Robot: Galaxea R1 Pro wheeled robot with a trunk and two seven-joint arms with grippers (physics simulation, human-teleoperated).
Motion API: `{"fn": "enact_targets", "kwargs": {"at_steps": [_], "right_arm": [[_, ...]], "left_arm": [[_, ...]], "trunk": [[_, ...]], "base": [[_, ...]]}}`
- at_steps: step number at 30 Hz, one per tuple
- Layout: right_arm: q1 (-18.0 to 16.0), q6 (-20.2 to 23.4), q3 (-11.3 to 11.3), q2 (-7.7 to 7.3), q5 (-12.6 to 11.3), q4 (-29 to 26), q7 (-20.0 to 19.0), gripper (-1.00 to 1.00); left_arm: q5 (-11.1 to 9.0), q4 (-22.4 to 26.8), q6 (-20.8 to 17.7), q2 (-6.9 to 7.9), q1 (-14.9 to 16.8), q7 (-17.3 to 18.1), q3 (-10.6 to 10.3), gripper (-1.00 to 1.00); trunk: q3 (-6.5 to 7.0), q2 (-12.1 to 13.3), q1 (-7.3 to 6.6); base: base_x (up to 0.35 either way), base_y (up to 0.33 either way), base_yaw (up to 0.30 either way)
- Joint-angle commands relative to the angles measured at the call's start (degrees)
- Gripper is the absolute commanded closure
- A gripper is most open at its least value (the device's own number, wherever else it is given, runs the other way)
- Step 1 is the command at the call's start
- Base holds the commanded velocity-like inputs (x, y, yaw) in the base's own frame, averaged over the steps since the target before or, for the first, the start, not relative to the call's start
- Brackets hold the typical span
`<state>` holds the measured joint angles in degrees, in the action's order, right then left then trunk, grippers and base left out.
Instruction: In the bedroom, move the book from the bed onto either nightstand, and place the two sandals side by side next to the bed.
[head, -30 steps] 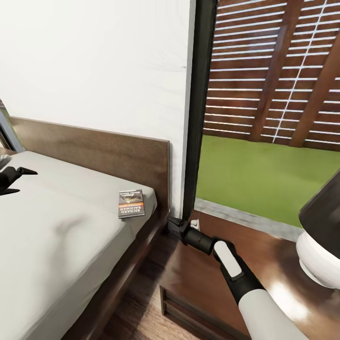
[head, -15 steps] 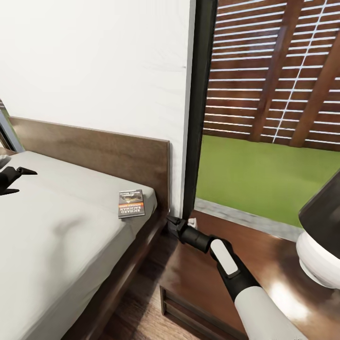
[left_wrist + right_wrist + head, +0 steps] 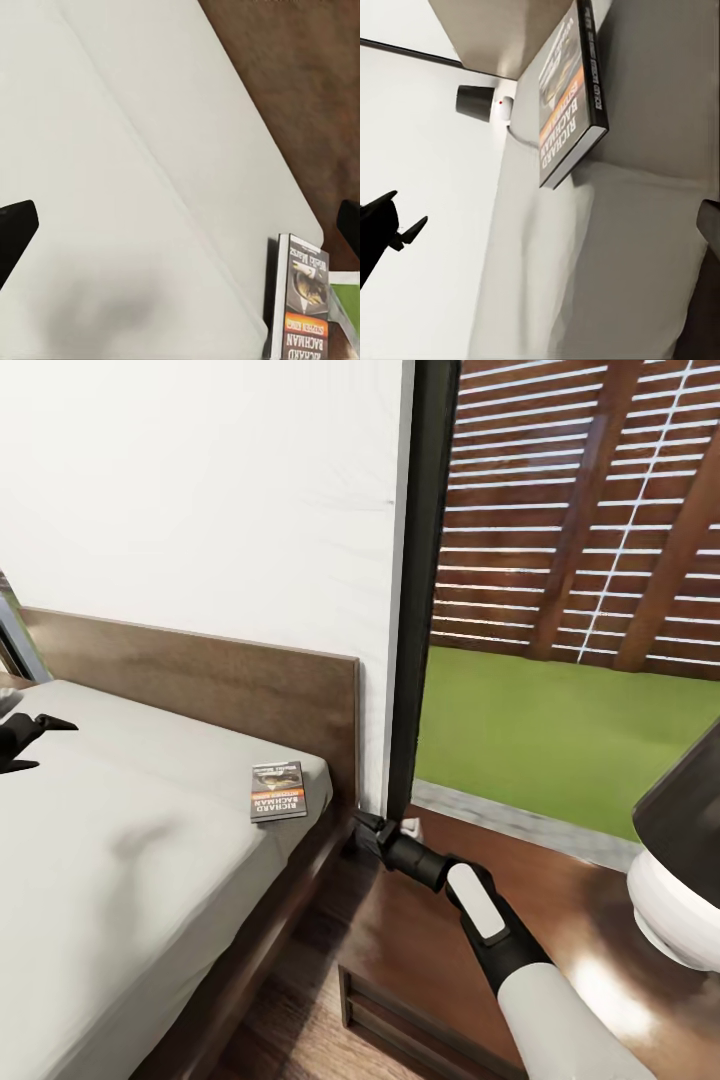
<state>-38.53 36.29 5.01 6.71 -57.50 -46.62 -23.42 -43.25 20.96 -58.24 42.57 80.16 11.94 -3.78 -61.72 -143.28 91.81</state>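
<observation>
Item: paperback book (image 3: 278,791), flat on the bed (image 3: 120,860) mattress, near its 2 o'clock corner. We judge it light, stiff, slick-covered; best pinched at an overhanging edge. Right pincer (image 3: 368,828): beside the nightstand (image 3: 440,970), apparently spread. Left pincer (image 3: 30,738): jaws parted, empty.

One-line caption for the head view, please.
Thin dark paperback with orange band lies on the pale grey mattress; right gripper hovers beside the bed, near it.

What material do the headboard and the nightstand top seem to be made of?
The headboard looks like matte brown wood, with faint grain visible. The nightstand top seems darker, glossy wood, perhaps lacquered: it shows bright reflections near the lamp.
</observation>
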Motion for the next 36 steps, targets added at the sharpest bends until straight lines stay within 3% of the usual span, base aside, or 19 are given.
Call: {"fn": "enact_targets", "kwargs": {"at_steps": [1,12,36], "right_arm": [[-0.04,0.18,-0.11,0.00,-0.19,-0.04,0.34,-1.00],[-0.05,-0.16,-0.87,-0.13,-0.39,-0.29,1.87,-1.00],[-0.05,-0.79,-0.88,-0.12,-0.42,-1.02,1.41,-1.00]], "left_arm": [[0.27,-0.03,-0.02,0.16,0.06,0.54,-0.40,-1.00],[0.27,-0.16,-0.03,0.87,0.08,0.54,-0.81,-1.00],[0.27,-0.26,0.06,1.51,0.08,0.54,-0.93,-1.00]], "trunk": [[-0.06,-0.02,-0.01],[-0.06,-0.02,-0.01],[-0.06,-0.02,-0.01]], "base": [[0.000,0.000,0.000],[0.000,0.000,0.022],[0.000,0.000,0.164]]}}
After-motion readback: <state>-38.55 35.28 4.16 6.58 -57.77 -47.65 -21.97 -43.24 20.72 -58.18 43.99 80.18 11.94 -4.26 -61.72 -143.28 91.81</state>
